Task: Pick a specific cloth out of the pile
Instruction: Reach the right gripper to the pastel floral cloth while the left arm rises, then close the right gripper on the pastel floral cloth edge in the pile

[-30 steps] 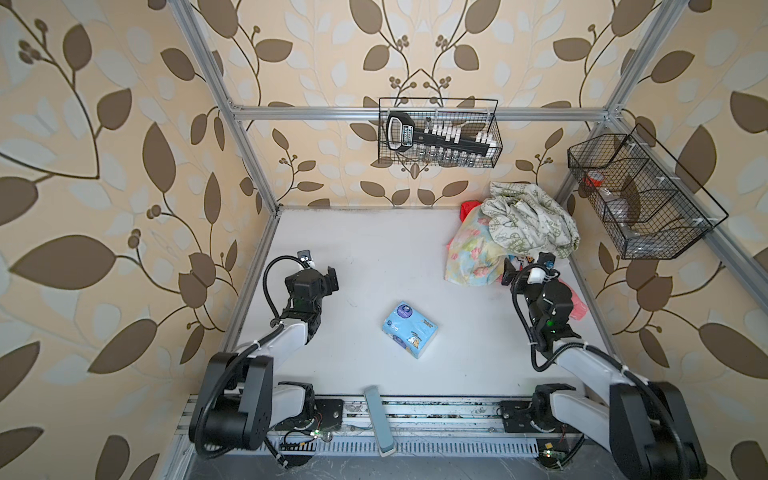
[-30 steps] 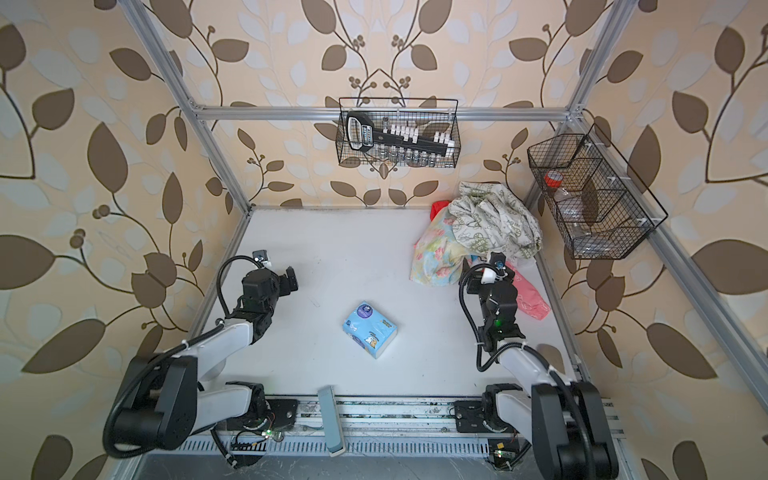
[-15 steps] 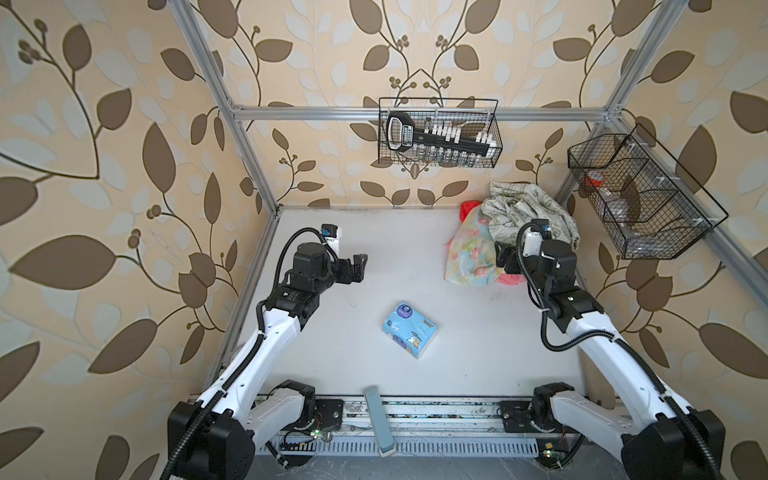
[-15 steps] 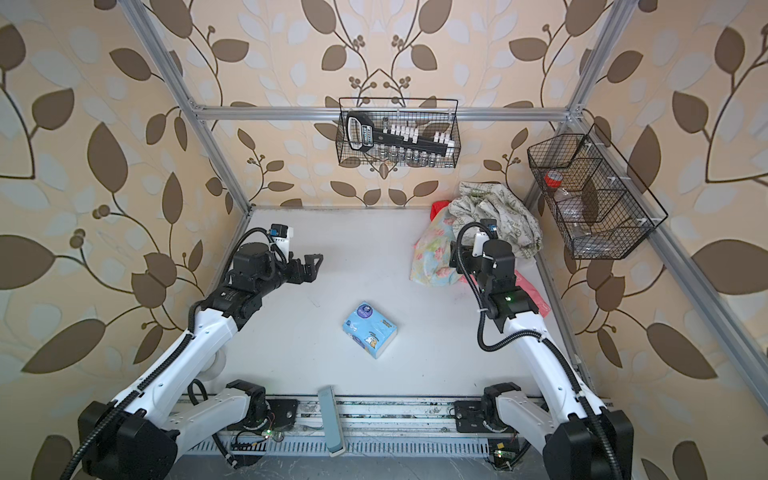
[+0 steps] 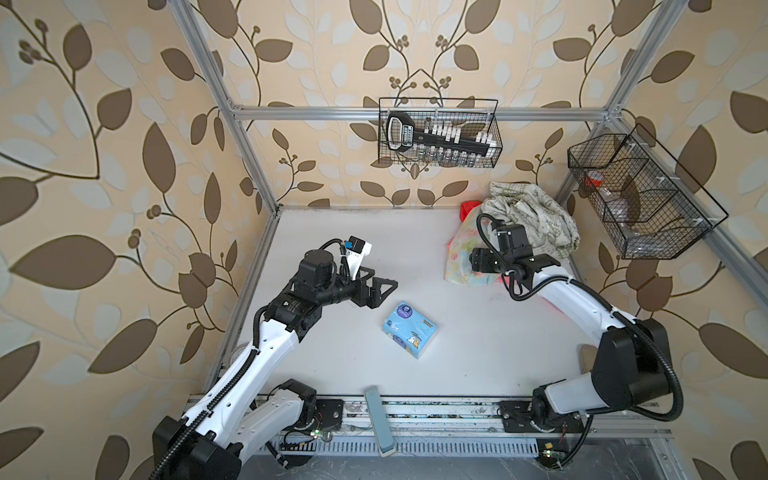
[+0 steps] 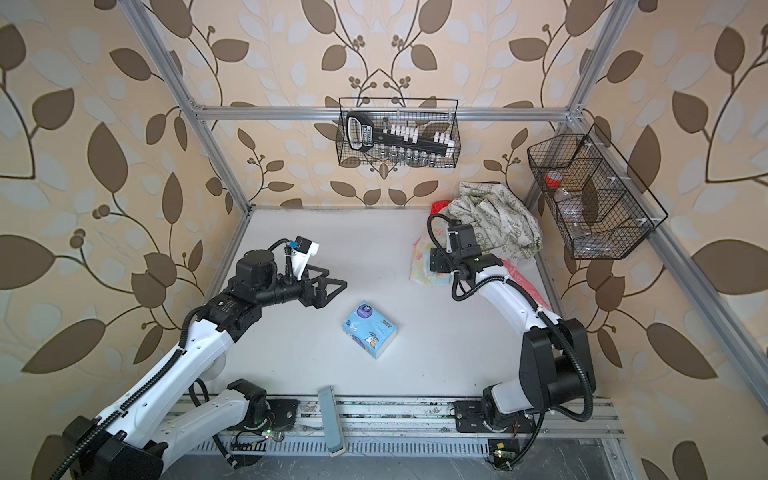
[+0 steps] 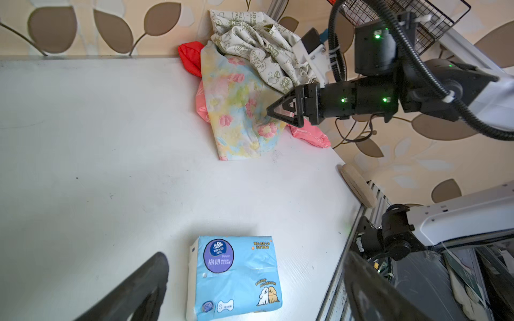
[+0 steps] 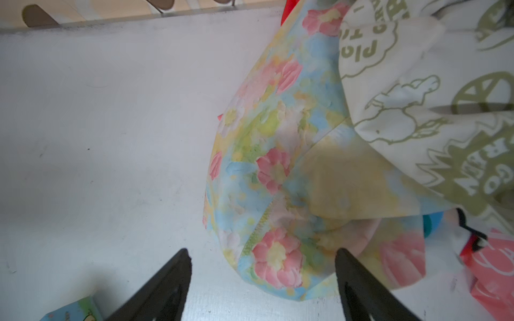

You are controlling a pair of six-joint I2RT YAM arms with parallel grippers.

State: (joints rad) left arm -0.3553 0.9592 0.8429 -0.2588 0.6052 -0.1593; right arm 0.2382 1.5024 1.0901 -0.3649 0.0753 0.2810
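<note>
- The thin pale yellow cloth with pink flowers and blue-green blotches (image 5: 457, 259) lies at the 7 o'clock edge of the heaped pile of mixed fabrics (image 5: 534, 218). It sits partly under the white green-printed piece (image 8: 417, 97), in the white worktop's (image 5: 332, 241) 1 o'clock corner.
- The right gripper (image 8: 262, 253) is over the cloth, its jaws released and spread wide around the hem.
- The light blue tissue pack (image 5: 410, 334) sits mid-worktop, at 7 o'clock from the cloth.
- The left gripper (image 5: 378, 282), jaws released, hangs at 10 o'clock from the pack.

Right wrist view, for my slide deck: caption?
Open right gripper at the floral cloth, partly tucked under the green-printed white cloth.
</note>
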